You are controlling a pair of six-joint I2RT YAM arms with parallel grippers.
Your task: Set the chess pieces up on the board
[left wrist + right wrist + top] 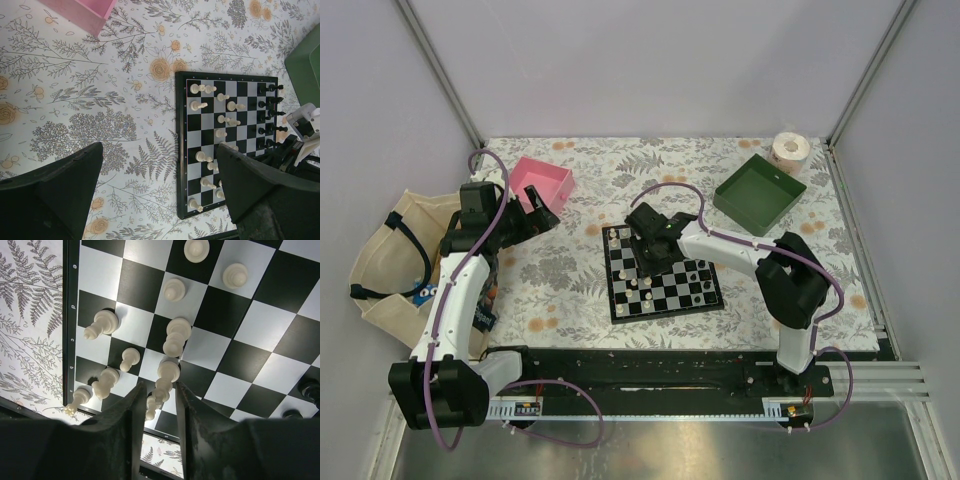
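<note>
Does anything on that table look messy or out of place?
Yes. The cream-white pieces are scattered over several rows of the board, while the black pieces line up neatly along one edge. The board also sits slightly crooked on the table.

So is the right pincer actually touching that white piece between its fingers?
Cannot tell. In the right wrist view the right pincer flanks the white piece closely on both sides, but neither contact nor a gap shows plainly.
</note>
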